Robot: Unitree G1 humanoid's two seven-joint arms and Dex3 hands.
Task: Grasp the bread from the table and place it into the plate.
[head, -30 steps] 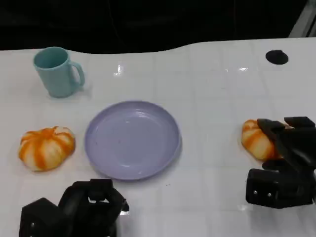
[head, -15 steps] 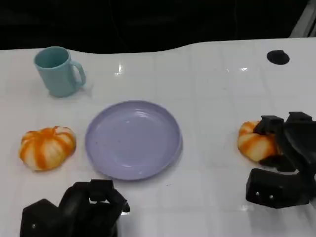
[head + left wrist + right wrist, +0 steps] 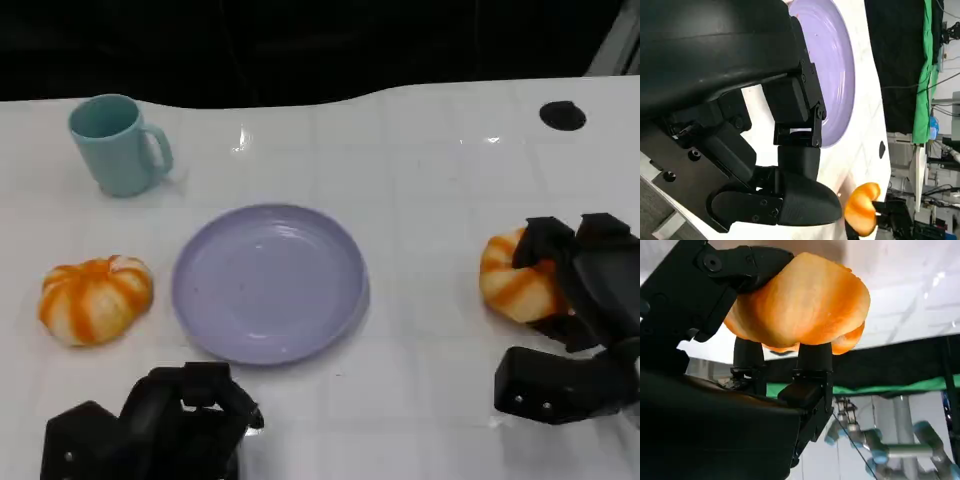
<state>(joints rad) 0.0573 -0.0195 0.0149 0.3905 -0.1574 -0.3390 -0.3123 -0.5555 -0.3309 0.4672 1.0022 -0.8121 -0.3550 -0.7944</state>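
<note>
Your right hand [image 3: 575,290] grips one bread roll [image 3: 512,280] at the table's [image 3: 430,180] right side, hiding its far half.
You see two rolls; the other [image 3: 95,298] lies left of the single plate [image 3: 268,282]. One mug [image 3: 118,144]. Your left hand [image 3: 150,430], cut off, sits curled, holding nothing.

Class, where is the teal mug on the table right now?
In the head view, the teal mug stands at the table's far left, beyond the purple plate and the left-hand bread.

Teal mug [image 3: 118,144], black disc [image 3: 562,116]
</note>
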